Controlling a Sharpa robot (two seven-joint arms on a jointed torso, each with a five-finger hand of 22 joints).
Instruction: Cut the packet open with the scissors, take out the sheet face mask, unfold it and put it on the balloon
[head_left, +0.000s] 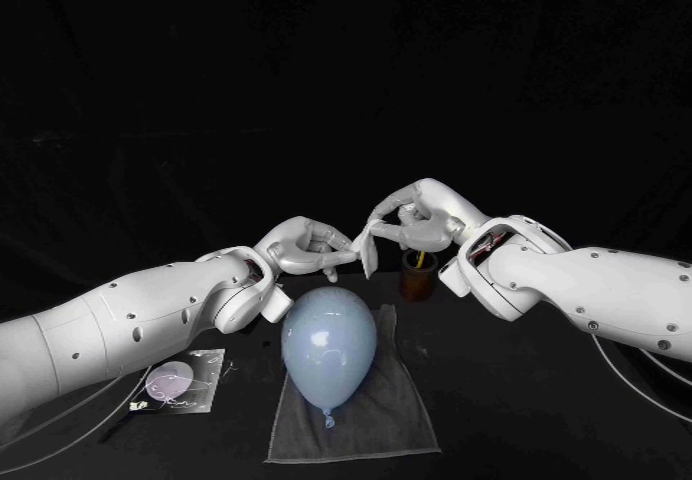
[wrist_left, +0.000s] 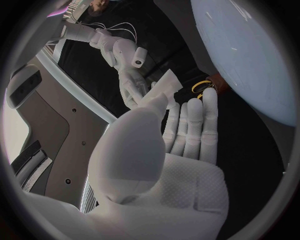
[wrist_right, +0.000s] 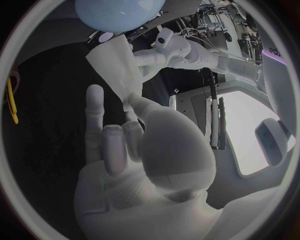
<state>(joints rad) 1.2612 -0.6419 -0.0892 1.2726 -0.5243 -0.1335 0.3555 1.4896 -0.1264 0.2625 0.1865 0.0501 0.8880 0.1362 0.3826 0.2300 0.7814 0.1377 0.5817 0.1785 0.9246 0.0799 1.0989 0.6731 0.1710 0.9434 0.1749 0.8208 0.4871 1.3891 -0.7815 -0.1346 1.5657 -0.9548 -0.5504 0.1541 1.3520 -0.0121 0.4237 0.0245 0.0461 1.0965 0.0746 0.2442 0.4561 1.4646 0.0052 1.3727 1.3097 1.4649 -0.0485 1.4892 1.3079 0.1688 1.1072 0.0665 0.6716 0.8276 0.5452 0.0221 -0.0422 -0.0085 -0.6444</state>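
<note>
With left hand (head_left: 307, 248) and right hand (head_left: 404, 222) both pinching the folded sheet mask (head_left: 369, 255) beyond the balloon (head_left: 330, 345), peeling apart slowly should avoid tearing.

The balloon (head_left: 330, 340) on its grey cloth (head_left: 382, 430) blocks the counter's (head_left: 548, 425) middle, the brown cup (head_left: 418, 285) stands just behind it, the sheet face mask (head_left: 368, 243) held between left hand (head_left: 306, 248) and right hand (head_left: 404, 222) bars the gap above, and bare counter lies to the balloon's right.
</note>
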